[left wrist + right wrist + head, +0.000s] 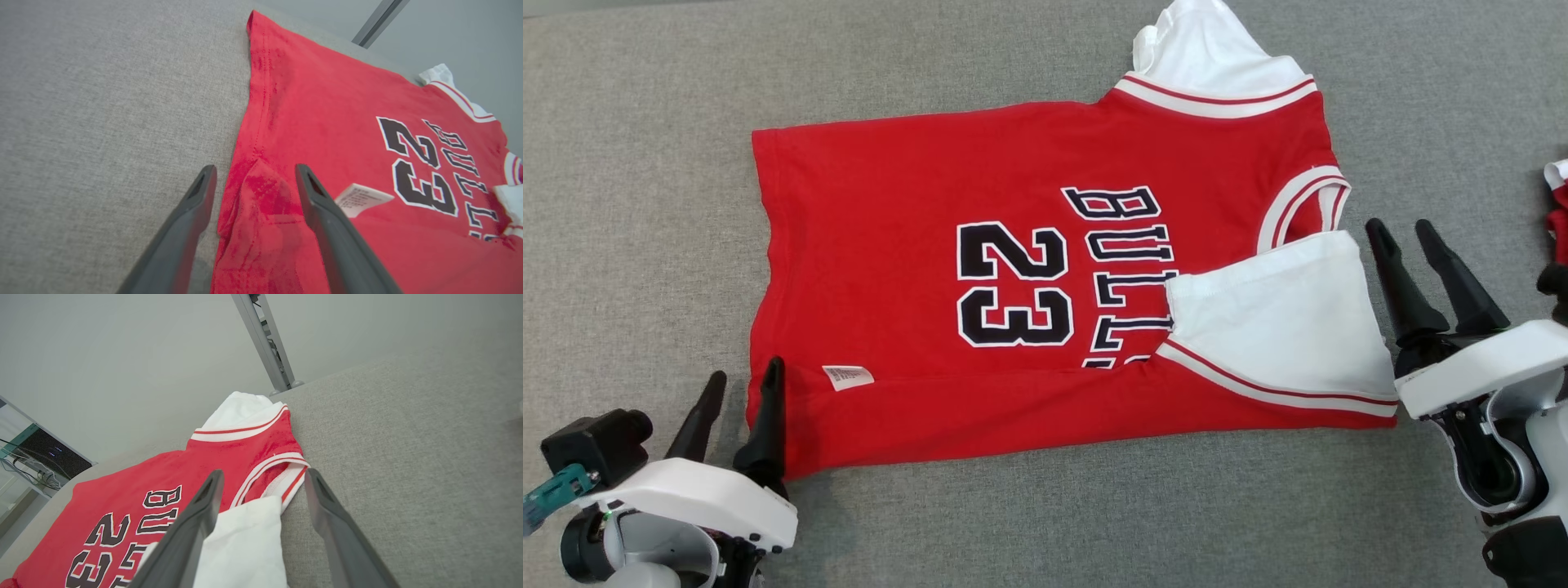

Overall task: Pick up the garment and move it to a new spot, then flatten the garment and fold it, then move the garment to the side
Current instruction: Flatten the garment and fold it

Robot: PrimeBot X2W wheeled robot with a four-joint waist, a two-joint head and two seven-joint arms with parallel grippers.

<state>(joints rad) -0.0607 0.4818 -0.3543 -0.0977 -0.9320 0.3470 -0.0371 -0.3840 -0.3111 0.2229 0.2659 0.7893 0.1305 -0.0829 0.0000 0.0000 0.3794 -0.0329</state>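
your left hand (747, 369) is wide open and empty at the hem of the jersey (890, 245), which lies flat on the table (645, 163). its near edge and sleeve (1282, 318) are folded over; further folds and the move aside look undone. your right hand (1401, 224) is open and empty beside that sleeve.

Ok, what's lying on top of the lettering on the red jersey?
A folded-over white sleeve lies across the end of the lettering, hiding its last letters. The number 23 is uncovered.
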